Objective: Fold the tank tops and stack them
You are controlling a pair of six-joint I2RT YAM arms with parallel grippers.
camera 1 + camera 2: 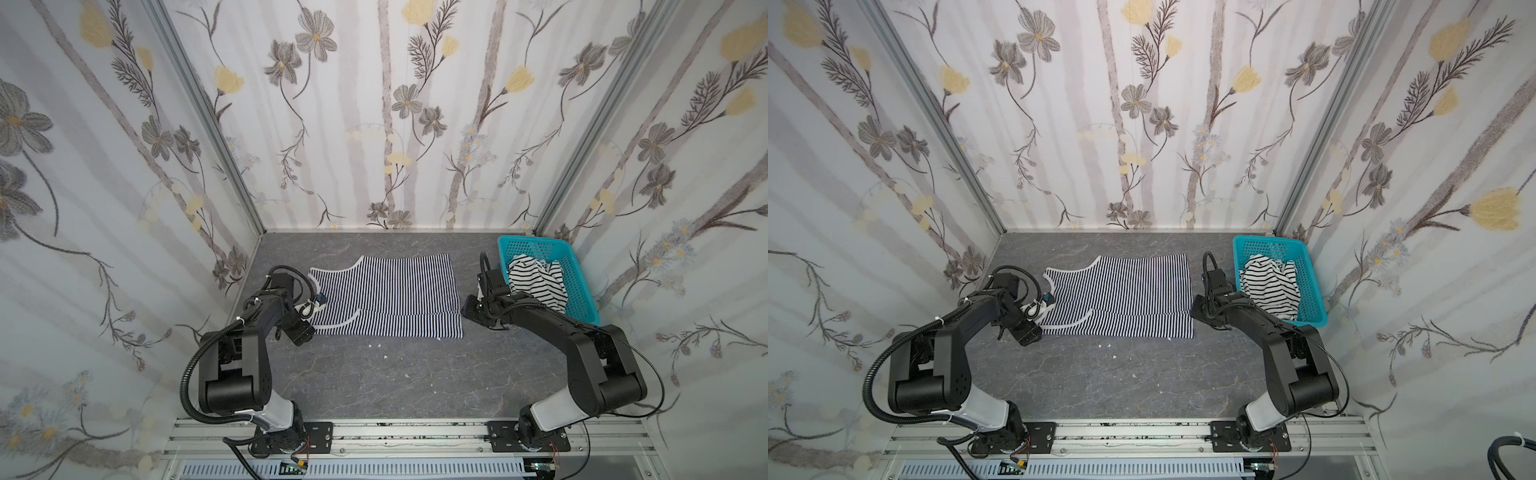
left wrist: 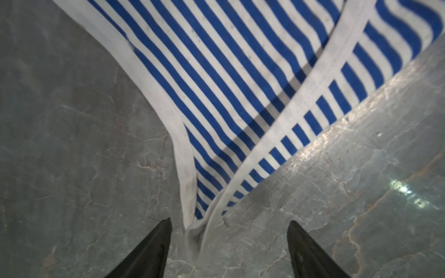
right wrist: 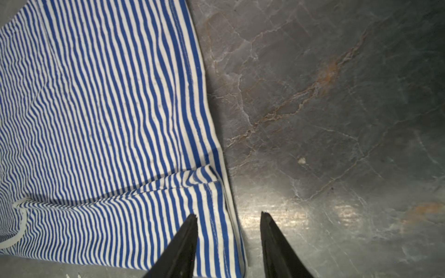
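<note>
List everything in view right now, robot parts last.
Fine navy-and-white striped cloth tank top: one, navy and white, flat mid-table.
White cloth tank top with wide black stripes: one, white and black, bunched in basket.
Turquoise perforated plastic basket: one, turquoise, table's far right corner.
Grey marbled tabletop: one, grey, beneath everything.
Small white scraps: several, white, on bare tabletop.
Floral wall panels: three, white with grey and yellow flowers, enclosing table.
Left gripper: one, black, open over that top's white strap end.
Right gripper: one, black, open at its hem.
</note>
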